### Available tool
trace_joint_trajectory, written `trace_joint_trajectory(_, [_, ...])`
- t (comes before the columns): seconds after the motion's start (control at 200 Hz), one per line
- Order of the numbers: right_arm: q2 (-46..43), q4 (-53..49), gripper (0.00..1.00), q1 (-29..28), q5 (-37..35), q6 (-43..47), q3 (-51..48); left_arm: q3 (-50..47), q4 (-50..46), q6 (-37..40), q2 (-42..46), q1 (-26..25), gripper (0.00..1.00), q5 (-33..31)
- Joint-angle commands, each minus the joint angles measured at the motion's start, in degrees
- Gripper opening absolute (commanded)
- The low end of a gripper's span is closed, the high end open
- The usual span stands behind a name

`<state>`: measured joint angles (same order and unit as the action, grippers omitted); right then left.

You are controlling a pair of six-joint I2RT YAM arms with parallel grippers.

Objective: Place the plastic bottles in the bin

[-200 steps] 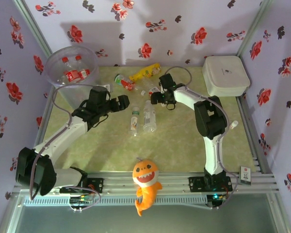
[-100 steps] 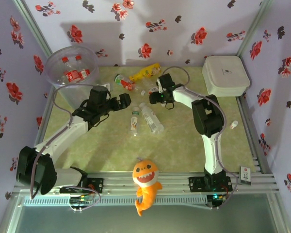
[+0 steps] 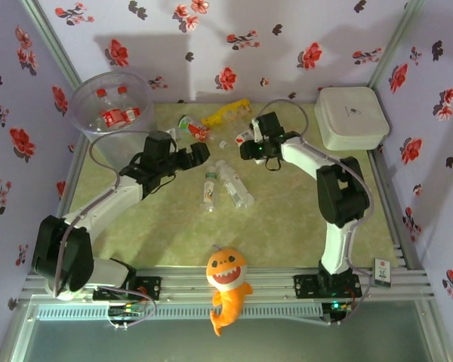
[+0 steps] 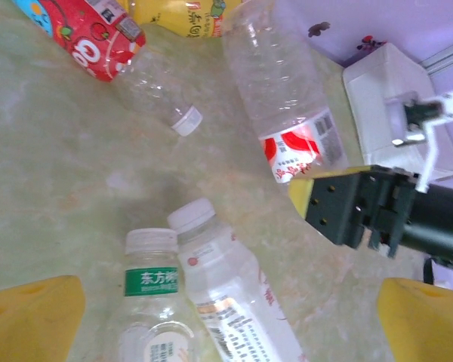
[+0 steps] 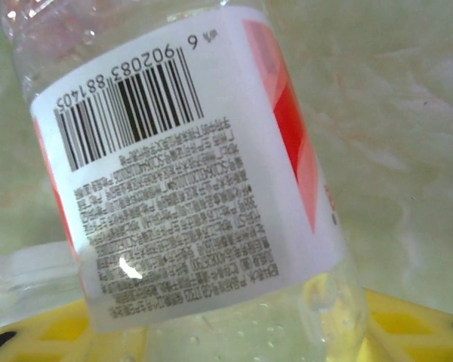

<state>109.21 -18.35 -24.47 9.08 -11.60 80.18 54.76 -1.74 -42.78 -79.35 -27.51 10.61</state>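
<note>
The bin (image 3: 79, 115) stands back left, with red-capped bottles (image 3: 113, 115) inside. The left gripper (image 3: 202, 154), jaws wide apart, has edged right over a green-labelled bottle (image 3: 208, 188) on the counter (image 3: 287, 219). Beside it, a clear bottle (image 3: 235, 183) has swung diagonal. The right gripper (image 3: 244, 147) has narrowed around a red-and-white-labelled bottle (image 5: 196, 173); whether it is clamped, I cannot tell.
</note>
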Motion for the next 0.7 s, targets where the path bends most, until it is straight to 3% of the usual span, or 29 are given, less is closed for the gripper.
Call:
trace_joint_trajectory(0.0, [-5.5, 3.5, 0.58, 0.1, 3.0, -2.7, -4.5, 1.9, 8.2, -6.6, -2.0, -0.2, 1.0, 4.4])
trace_joint_trajectory(0.135, [-10.2, 8.6, 0.58, -1.7, 5.7, -6.5, -9.7, 1.4, 19.6, -14.1, -6.3, -0.2, 1.0, 9.2])
trace_joint_trajectory(0.385, [-13.9, 13.3, 0.54, -6.1, 7.7, -10.1, -12.8, 2.2, 34.6, -23.9, -15.4, -0.3, 1.0, 12.3])
trace_joint_trajectory(0.695, [-16.6, 12.4, 0.52, -9.2, 7.9, -8.8, -14.2, 8.7, 37.6, -25.3, -22.5, -1.6, 1.0, 11.1])
